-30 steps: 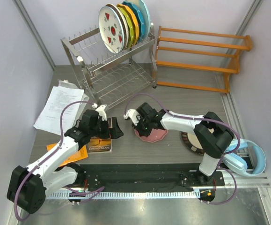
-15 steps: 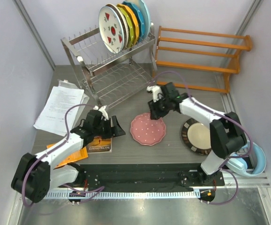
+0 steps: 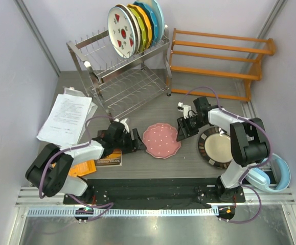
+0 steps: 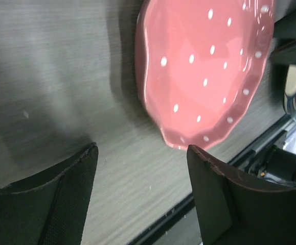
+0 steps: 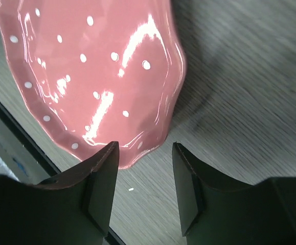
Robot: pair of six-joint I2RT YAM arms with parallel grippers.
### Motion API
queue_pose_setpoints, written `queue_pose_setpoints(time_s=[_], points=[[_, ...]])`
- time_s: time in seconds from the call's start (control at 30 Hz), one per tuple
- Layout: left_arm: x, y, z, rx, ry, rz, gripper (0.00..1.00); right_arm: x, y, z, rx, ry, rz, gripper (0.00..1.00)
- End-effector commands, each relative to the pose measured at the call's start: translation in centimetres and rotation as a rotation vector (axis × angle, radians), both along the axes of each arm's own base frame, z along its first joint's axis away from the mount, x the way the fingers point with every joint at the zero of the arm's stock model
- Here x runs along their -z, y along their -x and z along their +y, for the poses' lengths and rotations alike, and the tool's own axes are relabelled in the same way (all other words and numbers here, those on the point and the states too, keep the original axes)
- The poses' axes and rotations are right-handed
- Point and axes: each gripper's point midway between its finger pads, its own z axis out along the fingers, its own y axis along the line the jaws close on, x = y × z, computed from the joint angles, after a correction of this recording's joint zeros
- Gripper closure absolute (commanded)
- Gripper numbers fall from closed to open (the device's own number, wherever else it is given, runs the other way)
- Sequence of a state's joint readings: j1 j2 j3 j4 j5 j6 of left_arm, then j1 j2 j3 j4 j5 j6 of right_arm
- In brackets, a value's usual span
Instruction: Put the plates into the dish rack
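Pink dotted plate (image 3: pixel 161 140), one brown-rimmed plate (image 3: pixel 217 148), two on table (image 3: pixel 153 115), left hand (image 3: pixel 139 141) and right hand (image 3: pixel 182 130) both open, empty

Left arm (image 3: pixel 81 151) is lying low, stretching out to its right. Left gripper (image 3: pixel 139 142) is pointing sideways, jaws standing well apart, gripping nothing. Right arm (image 3: pixel 220 116) is reaching forward and bending back to its left. Right gripper (image 3: pixel 182 131) is angling down, jaws parted less, also gripping nothing. The two grippers are facing each other.

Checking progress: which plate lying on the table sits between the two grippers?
The pink polka-dotted plate, flanked by the left gripper and right gripper; the brown-rimmed plate lies right of both.
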State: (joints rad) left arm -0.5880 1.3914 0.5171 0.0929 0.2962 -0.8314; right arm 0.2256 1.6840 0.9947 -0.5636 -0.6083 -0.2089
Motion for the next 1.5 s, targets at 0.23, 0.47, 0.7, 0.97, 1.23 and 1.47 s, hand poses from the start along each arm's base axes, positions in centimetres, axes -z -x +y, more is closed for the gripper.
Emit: queue_pose_setpoints(time_s=[0.23,0.47,0.7,0.97,1.23,1.47], points=[[1.5,-4.0,-1.6,-0.116,-0.019,0.006,0.37,0.9,-1.4,0.3,-0.065,-0.116,0.065,0.47],[3.2,-3.7,-2.0,-0.145,-0.054,0.066,0.55,0.9,-1.4,-0.1,-0.069,-0.224,0.175,0.45],[4.8,-2.4,-0.9,-0.138,-0.105,0.109,0.98,1.9,-0.9,0.5,-0.096,-0.299,0.270,0.44],[4.8,-3.2,-1.9,-0.114,-0.080,0.092,1.00,2.8,-0.1,1.3,-0.109,-0.352,0.323,0.39],[3.8,-3.3,-3.1,-0.085,-0.051,0.078,1.00,2.9,-2.7,3.3,-0.063,-0.379,0.292,0.41],[3.3,-3.5,-3.4,-0.080,-0.046,0.059,1.00,3.1,-2.6,3.6,-0.067,-0.376,0.302,0.49]])
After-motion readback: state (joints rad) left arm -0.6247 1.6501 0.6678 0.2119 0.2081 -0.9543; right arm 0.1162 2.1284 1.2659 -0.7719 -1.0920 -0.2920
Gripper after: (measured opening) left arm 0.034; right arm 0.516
